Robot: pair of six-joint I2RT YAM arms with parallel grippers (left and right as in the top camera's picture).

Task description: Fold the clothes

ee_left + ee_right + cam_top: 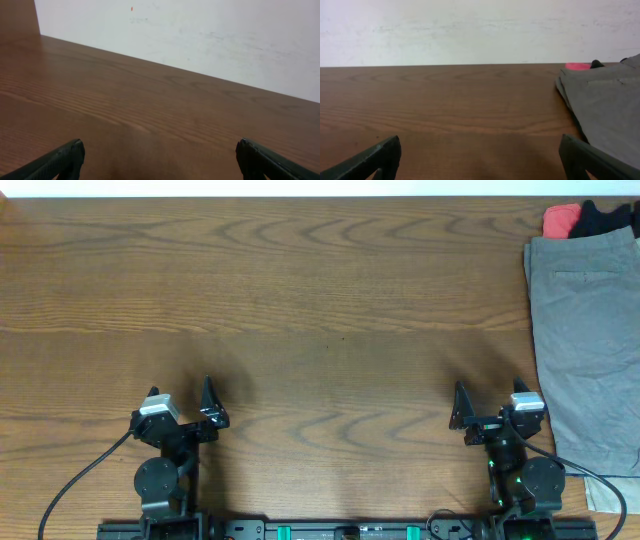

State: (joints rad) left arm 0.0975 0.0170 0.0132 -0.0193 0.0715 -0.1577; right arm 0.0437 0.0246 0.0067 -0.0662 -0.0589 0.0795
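Observation:
The light grey shorts (590, 340) lie flat at the right edge of the wooden table (320, 310), a slit pocket showing near their far end. They also show in the right wrist view (610, 105). My right gripper (490, 408) is open and empty near the front edge, just left of the shorts; in its wrist view (480, 155) its fingers are wide apart over bare wood. My left gripper (185, 405) is open and empty near the front left, far from the shorts; its wrist view (160, 157) shows only bare table.
A red cloth (562, 220) and a black cloth (610, 218) lie at the far right corner, behind the shorts. A white wall (480, 30) runs behind the table's far edge. Cables trail from both grippers at the front.

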